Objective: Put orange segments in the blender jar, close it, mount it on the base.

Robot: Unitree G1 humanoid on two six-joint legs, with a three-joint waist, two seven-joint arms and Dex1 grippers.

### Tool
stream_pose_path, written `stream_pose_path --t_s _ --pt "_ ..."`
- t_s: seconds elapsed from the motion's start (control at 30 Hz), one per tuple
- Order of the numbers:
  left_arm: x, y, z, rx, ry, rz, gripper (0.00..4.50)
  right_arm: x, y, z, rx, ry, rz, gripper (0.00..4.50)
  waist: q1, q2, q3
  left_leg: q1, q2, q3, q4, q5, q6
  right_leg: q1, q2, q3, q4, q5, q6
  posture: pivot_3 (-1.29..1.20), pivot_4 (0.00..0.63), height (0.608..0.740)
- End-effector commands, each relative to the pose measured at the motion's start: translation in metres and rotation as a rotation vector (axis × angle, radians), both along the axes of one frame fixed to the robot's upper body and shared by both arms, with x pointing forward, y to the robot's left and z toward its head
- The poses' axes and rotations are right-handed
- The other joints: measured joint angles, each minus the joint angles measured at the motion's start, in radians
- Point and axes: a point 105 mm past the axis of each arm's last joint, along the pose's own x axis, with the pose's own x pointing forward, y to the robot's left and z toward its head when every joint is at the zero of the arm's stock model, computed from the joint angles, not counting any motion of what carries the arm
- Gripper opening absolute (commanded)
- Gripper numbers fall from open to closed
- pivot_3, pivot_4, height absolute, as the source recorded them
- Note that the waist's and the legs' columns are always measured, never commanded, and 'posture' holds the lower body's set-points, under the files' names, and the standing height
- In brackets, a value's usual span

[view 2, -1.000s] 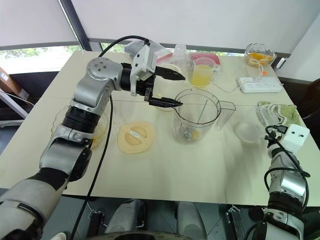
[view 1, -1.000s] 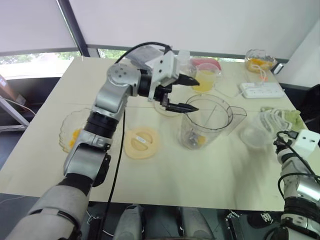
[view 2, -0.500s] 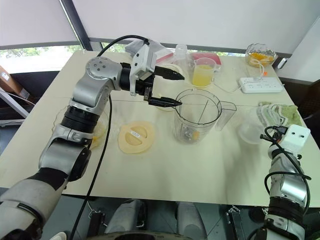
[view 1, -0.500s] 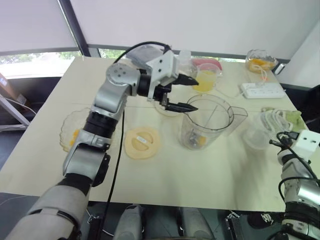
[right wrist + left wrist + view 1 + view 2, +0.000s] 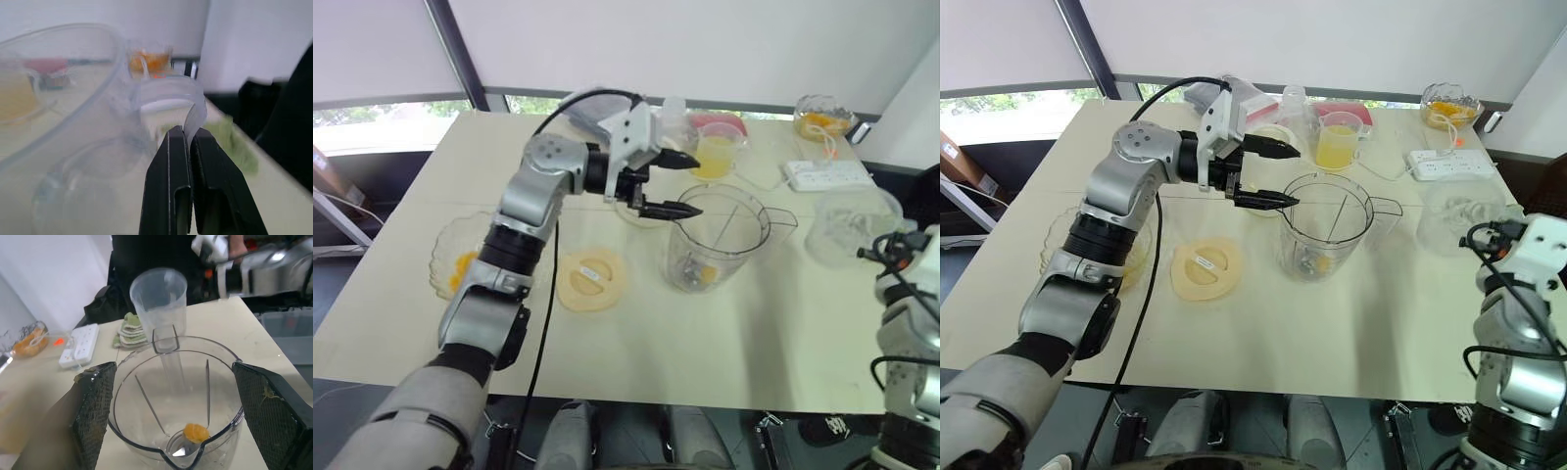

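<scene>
Cream table (image 5: 636, 333): blender jar (image 5: 718, 238) upright at centre, one orange segment (image 5: 195, 432) inside; left gripper (image 5: 668, 183), fingers spread empty, hovers at its rim; right gripper (image 5: 185, 147) pinches a clear cup (image 5: 847, 223).

Head views look down over table (image 5: 636, 352); left wrist close above jar (image 5: 171, 396); right wrist level, near cup (image 5: 73, 98).
</scene>
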Motion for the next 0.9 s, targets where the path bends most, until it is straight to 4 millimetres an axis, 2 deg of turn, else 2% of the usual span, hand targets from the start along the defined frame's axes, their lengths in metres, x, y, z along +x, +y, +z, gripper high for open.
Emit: stream_pose_path --t_s 0.03,0.37,0.67,0.9 --pt "-0.004 0.001 0.009 -0.041 -0.012 0.0 3.93 -0.005 0.012 0.043 -0.122 -0.077 0.034 0.06 0.001 0.0 0.0 0.0 0.0 0.0 0.0 0.0 0.0 0.0 0.0 0.0 0.0 0.0 0.0 0.0 0.15 0.74" --pt "-0.005 0.008 0.001 -0.047 0.012 0.032 3.93 -0.003 0.036 0.1 -0.342 -0.089 0.127 0.06 0.006 0.0 0.0 -0.001 0.0 0.0 0.0 0.0 0.0 0.0 0.0 0.0 0.0 0.0 0.0 0.0 0.15 0.74" --pt "-0.005 0.008 -0.001 -0.059 0.019 0.044 3.93 -0.003 0.062 0.106 -0.538 -0.024 0.201 0.06 0.005 0.0 0.0 -0.001 0.0 0.0 0.0 0.0 0.0 0.0 0.0 -0.001 -0.001 0.0 0.0 0.0 0.15 0.74" --pt "-0.003 0.007 -0.002 -0.061 0.022 0.051 3.93 -0.002 0.079 0.103 -0.574 -0.025 0.253 0.06 0.005 -0.001 0.0 -0.001 0.0 0.0 0.0 0.0 0.0 0.0 0.0 -0.001 -0.001 0.0 0.0 0.0 0.15 0.74"
